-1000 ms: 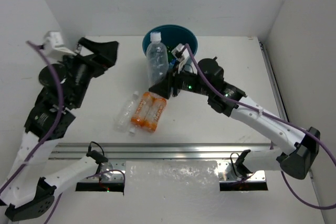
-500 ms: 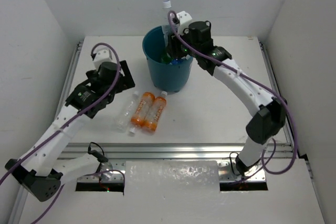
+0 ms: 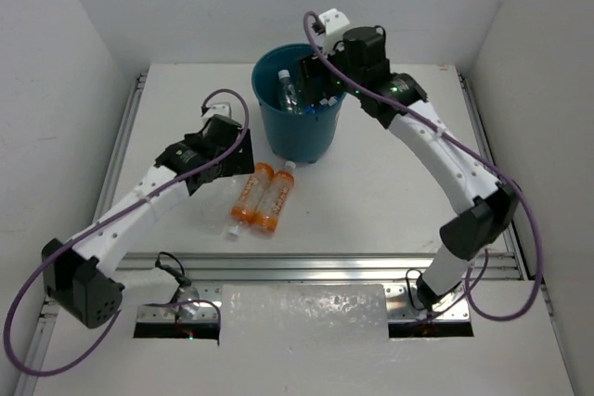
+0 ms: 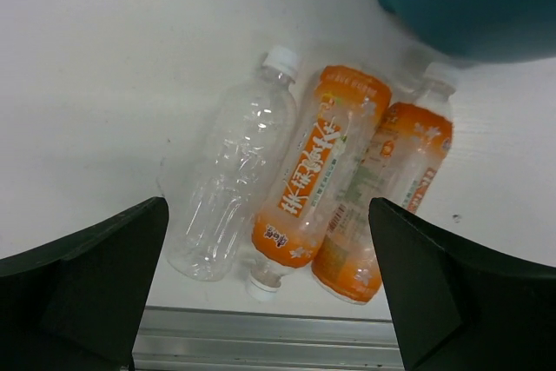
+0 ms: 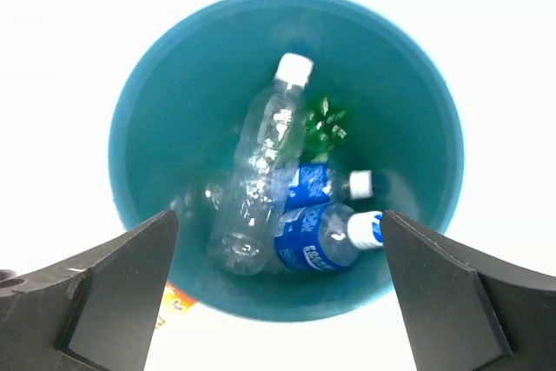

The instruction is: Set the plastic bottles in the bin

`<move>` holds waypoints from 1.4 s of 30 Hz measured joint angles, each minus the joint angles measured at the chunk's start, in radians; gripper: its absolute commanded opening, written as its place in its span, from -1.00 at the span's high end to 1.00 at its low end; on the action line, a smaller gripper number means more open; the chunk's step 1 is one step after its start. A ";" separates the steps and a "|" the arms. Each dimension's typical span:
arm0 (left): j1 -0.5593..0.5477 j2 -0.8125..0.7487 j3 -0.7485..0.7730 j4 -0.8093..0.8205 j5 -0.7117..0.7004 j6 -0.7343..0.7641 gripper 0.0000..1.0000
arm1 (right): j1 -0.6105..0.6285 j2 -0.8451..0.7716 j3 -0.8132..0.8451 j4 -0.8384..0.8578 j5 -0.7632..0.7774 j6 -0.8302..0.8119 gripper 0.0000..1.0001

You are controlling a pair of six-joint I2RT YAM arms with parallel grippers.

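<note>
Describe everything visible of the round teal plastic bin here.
The round teal-blue plastic bin stands upright on the white table, smooth-walled, tapering downward, open-topped. Inside it lie a clear bottle, a green bottle and two blue-labelled bottles. The cap of an orange bottle lies by its base; contact is unclear. The open right gripper hangs over its mouth without touching it.

- Bin (image 3: 299, 136) stands far centre; clear bottle (image 3: 289, 95) inside.
- Two orange bottles (image 3: 249, 197) lie side by side just near of it.
- Right gripper (image 3: 318, 90) hangs over its rim.
</note>
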 measured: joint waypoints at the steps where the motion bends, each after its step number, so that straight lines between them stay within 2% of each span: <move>1: 0.005 0.031 -0.004 0.005 0.011 0.003 -0.92 | 0.000 -0.032 0.000 -0.004 0.002 0.000 -0.98; 4: 0.027 0.111 -0.014 0.016 0.043 0.019 -0.90 | -0.001 -0.163 -0.053 0.008 -0.003 0.010 -0.98; 8: 0.063 0.177 -0.024 0.021 0.083 0.040 -0.78 | -0.001 -0.422 -0.258 0.050 -0.053 0.044 -0.98; 13: 0.132 0.205 -0.060 0.065 0.143 0.075 -0.74 | -0.001 -0.661 -0.492 0.104 -0.152 0.110 -0.98; 19: 0.215 0.292 -0.115 0.114 0.206 0.113 -0.69 | 0.000 -0.749 -0.647 0.114 -0.271 0.172 -0.98; 24: 0.216 0.380 -0.154 0.138 0.252 0.131 -0.50 | 0.000 -0.772 -0.695 0.107 -0.313 0.183 -0.98; 25: 0.216 0.401 -0.156 0.140 0.252 0.134 -0.35 | 0.000 -0.780 -0.702 0.108 -0.319 0.185 -0.98; 29: 0.232 0.418 -0.156 0.146 0.233 0.123 0.01 | 0.000 -0.808 -0.719 0.108 -0.340 0.192 -0.98; 30: 0.238 0.418 -0.155 0.146 0.225 0.121 0.26 | 0.000 -0.814 -0.723 0.109 -0.344 0.195 -0.98; 32: 0.257 0.418 -0.154 0.150 0.208 0.116 0.46 | 0.000 -0.822 -0.731 0.116 -0.352 0.199 -0.98; 33: 0.267 0.418 -0.153 0.149 0.200 0.111 0.77 | 0.000 -0.825 -0.736 0.122 -0.359 0.202 -0.98; 34: 0.275 0.418 -0.152 0.149 0.194 0.108 0.88 | 0.000 -0.826 -0.742 0.127 -0.367 0.203 -0.98; 37: 0.287 0.412 -0.148 0.143 0.177 0.091 0.99 | 0.000 -0.826 -0.776 0.156 -0.409 0.214 -0.98; 42: 0.287 0.287 -0.143 0.120 0.164 0.057 1.00 | 0.005 -0.824 -0.874 0.217 -0.503 0.272 -0.98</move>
